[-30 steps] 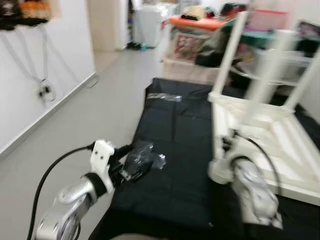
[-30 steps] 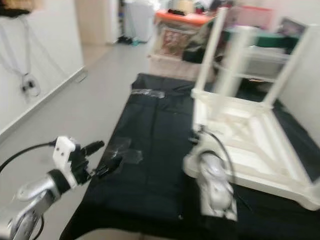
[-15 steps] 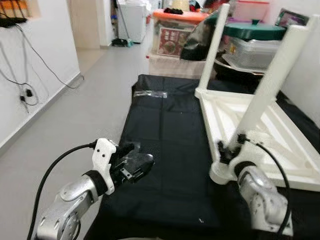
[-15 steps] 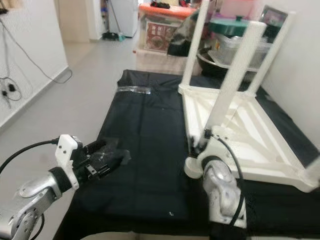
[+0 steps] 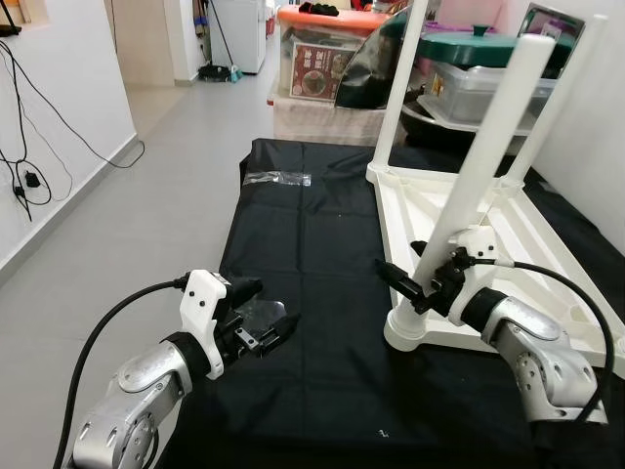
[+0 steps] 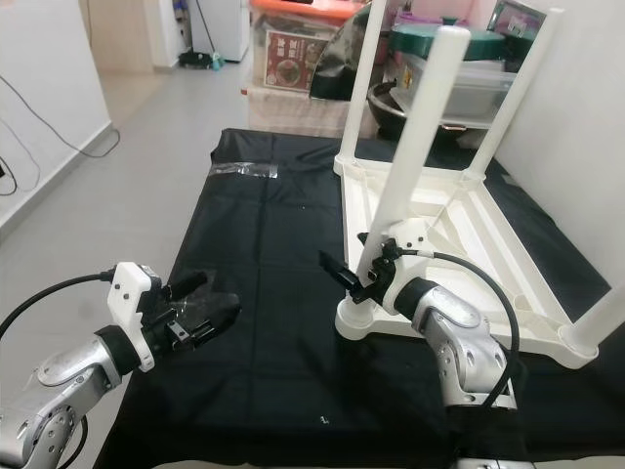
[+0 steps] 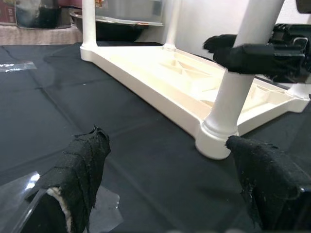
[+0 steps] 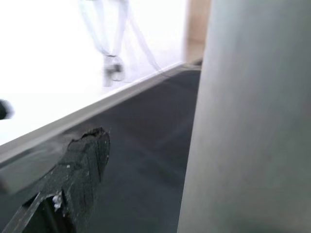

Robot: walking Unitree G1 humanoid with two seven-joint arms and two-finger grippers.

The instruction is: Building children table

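White plastic, light and stiff, the table leg (image 5: 467, 210) is best gripped low, where the right gripper (image 5: 410, 285) is spread around it, while the left gripper (image 5: 262, 330) is held open.

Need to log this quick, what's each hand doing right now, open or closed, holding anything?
Left hand: open, empty, above the black cloth.
Right hand: open around the nearest table leg.

Upturned children table (image 5: 508, 249) lies on the cloth-covered bench (image 5: 322, 254), right half of frame, legs up. Right end effector (image 5: 402, 282) sits at its nearest leg (image 5: 474, 195), lower centre. Left end effector (image 5: 262, 327) lower left, over a plastic bag (image 5: 256, 315). Second plastic bag (image 5: 277, 178) upper centre-left. Storage boxes (image 5: 327, 63) behind, along top edge.
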